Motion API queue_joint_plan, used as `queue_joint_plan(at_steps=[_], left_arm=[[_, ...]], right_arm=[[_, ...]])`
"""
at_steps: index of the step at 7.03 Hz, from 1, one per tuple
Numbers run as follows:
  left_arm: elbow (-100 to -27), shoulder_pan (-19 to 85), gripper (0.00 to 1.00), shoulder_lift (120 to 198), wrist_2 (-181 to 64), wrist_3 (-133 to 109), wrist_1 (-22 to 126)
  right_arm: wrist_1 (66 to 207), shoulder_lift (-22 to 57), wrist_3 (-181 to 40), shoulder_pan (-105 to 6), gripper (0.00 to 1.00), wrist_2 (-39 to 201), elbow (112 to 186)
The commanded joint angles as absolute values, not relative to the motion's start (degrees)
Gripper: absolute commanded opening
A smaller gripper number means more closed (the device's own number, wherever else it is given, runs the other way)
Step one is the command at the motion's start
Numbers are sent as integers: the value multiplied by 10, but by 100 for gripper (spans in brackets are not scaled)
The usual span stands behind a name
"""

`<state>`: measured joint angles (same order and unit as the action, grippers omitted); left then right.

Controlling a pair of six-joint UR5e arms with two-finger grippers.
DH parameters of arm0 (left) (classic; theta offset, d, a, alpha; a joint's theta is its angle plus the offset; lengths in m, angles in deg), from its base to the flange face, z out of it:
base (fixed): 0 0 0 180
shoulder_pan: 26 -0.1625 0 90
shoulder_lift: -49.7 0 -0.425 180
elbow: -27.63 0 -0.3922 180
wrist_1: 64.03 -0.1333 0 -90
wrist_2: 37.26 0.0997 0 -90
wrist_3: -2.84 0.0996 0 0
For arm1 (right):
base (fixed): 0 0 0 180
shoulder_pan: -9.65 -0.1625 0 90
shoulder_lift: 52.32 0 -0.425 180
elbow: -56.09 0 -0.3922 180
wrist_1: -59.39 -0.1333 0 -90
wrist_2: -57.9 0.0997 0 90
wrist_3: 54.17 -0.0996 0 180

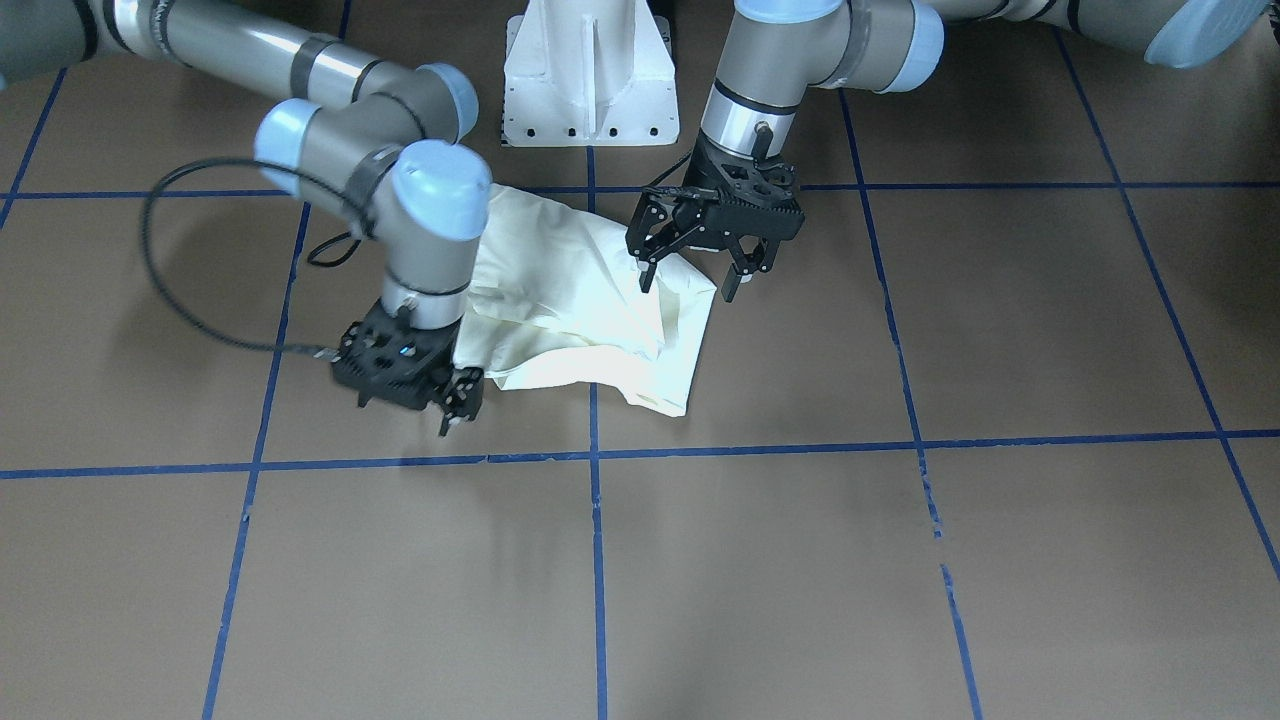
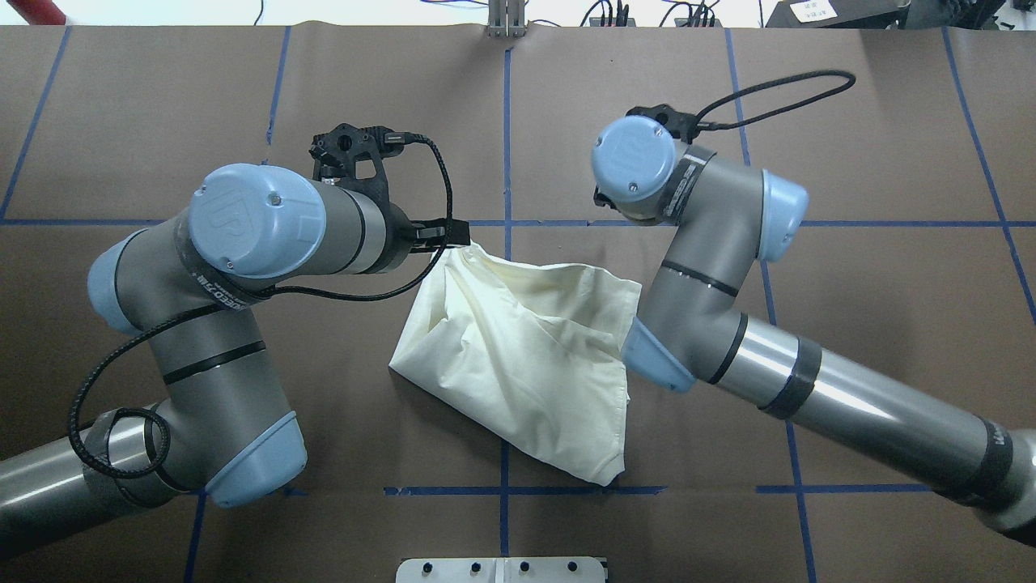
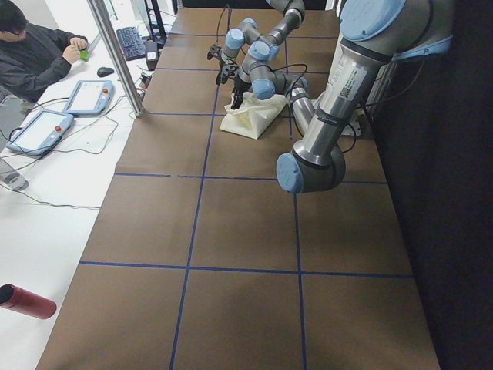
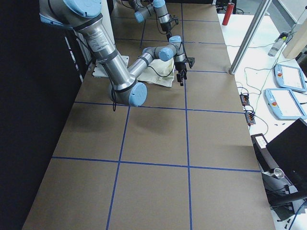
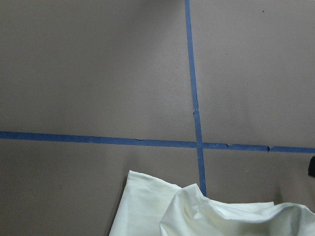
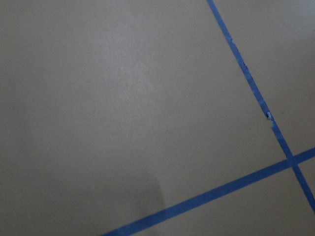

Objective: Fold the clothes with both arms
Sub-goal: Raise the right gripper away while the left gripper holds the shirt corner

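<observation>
Brown table [image 1: 800, 600], blue tape grid [image 1: 598, 560], white side desk [image 3: 46, 193]

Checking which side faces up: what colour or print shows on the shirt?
Plain cream-white shirt, no print visible. It shows best in the overhead exterior view.

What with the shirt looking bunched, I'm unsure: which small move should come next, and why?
Probably lower the left gripper onto the shirt and close on its raised fold: the jaws stand open above bunched cloth, while the right gripper sits beside the shirt.
</observation>
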<state>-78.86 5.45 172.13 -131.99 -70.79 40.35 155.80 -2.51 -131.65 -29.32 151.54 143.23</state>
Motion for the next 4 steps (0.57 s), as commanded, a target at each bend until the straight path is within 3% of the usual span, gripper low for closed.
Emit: queue_joint_plan(at_steps=[1, 3, 4], left_arm=[[-758, 42, 100, 1692, -1318, -706, 503], [-746, 14, 100, 1668, -1316, -706, 577], [-747, 5, 84, 1668, -1316, -704, 583]], right_arm=[[1514, -38, -1280, -335, 100, 1593, 1434], [1495, -33, -1282, -334, 100, 1593, 1434], [1495, -32, -1282, -334, 100, 1593, 1434]])
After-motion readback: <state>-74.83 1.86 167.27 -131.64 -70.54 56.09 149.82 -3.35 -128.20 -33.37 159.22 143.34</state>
